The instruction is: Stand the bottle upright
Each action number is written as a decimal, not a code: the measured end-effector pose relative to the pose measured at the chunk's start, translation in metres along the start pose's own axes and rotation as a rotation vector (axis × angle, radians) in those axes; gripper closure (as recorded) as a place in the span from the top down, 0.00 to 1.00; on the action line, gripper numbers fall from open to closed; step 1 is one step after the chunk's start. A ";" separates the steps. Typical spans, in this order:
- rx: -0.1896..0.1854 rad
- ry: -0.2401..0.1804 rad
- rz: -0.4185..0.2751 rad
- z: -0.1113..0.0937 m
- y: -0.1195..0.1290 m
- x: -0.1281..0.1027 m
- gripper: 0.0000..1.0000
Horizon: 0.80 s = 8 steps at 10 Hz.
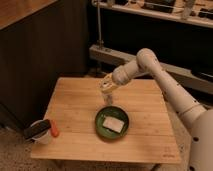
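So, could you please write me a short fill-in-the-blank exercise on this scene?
1. The gripper hangs over the ____ table, just behind the bowl.
2. The bowl is ____ in colour.
3. The white cup stands near the picture's ____ edge.
4. The bottle is just below the ____.
Missing words: wooden, green, left, gripper.

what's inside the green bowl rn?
A pale flat rectangular piece lies in the green bowl; the bowl floor beneath it is covered. The gripper is above the table just beyond the bowl's far rim, at the bottle.
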<state>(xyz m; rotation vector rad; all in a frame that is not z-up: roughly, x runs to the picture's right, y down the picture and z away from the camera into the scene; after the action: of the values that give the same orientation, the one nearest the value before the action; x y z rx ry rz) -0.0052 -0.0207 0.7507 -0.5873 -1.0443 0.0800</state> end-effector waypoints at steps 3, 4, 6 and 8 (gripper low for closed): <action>-0.004 -0.020 0.046 0.003 -0.017 0.016 0.00; -0.003 -0.027 0.061 0.005 -0.021 0.026 0.00; 0.003 -0.039 0.068 0.005 -0.024 0.038 0.00; -0.001 -0.039 0.076 0.007 -0.025 0.044 0.00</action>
<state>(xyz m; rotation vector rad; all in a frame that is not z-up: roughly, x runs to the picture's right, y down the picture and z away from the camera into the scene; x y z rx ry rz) 0.0065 -0.0242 0.8005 -0.6280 -1.0601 0.1581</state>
